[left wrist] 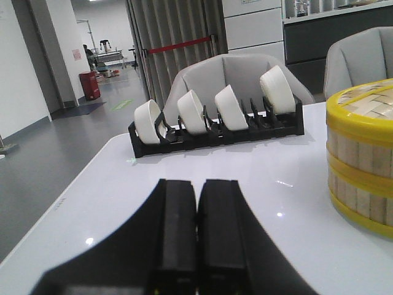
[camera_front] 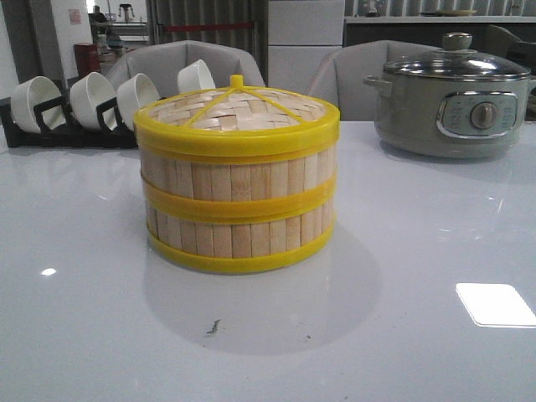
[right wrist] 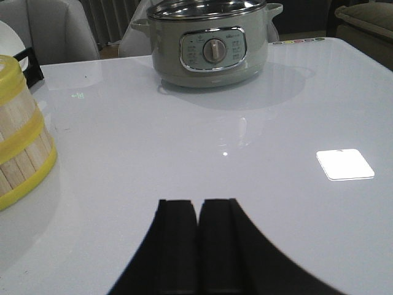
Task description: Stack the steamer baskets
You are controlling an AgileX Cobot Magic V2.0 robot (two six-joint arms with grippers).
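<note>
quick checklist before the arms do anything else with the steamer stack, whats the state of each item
1. Two steamer baskets one atop the other: ok, walls line up and the middle rims meet.
2. Woven lid seated on top: ok, it sits level inside the top rim.
3. Left tool free: ok, shut with nothing held, apart from the stack.
4. Right tool free: ok, shut with nothing held, apart from the stack.
5. Electric pot away from the stack: ok, it stands apart at the far right.
6. Bowl rack away from the stack: ok, a gap shows in the left wrist view.
</note>
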